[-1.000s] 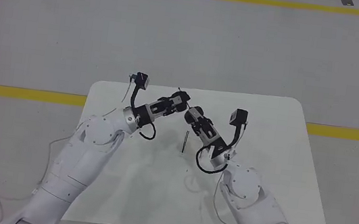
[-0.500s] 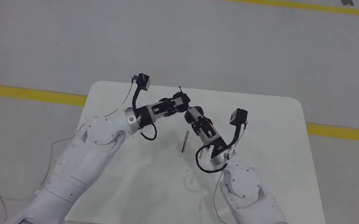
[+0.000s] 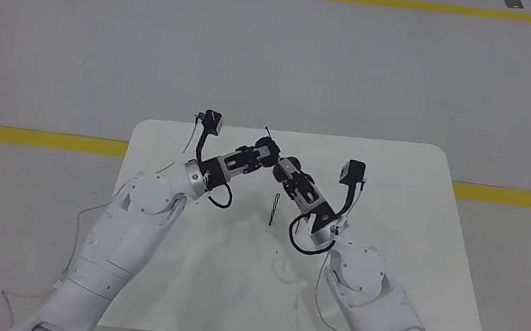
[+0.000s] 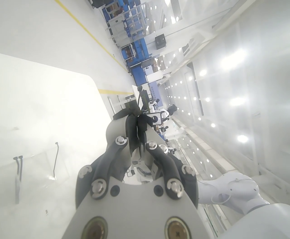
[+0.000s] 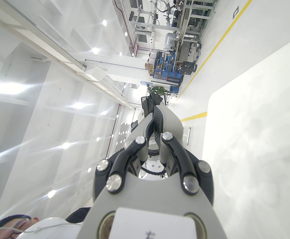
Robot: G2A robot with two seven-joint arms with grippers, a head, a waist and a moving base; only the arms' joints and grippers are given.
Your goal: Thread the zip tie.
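From above, the left end effector (image 3: 268, 150) and the right end effector (image 3: 283, 164) hang tip to tip over the white desk (image 3: 414, 185), just beyond the spare zip ties (image 3: 274, 209) that stand in a clear holder on it. The zip tie (image 3: 267, 133) pokes out of the left one as a thin black tail, pointing away from the spares.

Over to the left wrist: the left end effector (image 4: 137, 117) is pinching the zip tie (image 4: 142, 130), a black strip caught between its closed fingers. The spare zip ties stand in their clear holder on the desk (image 4: 45, 95) off to one side, well apart from the tips.

On the right wrist, the right end effector (image 5: 156, 108) has its ribbed fingers (image 5: 158, 122) pressed together. Something black sits at the tips, and I cannot tell what it is. The desk (image 5: 249, 135) runs alongside.
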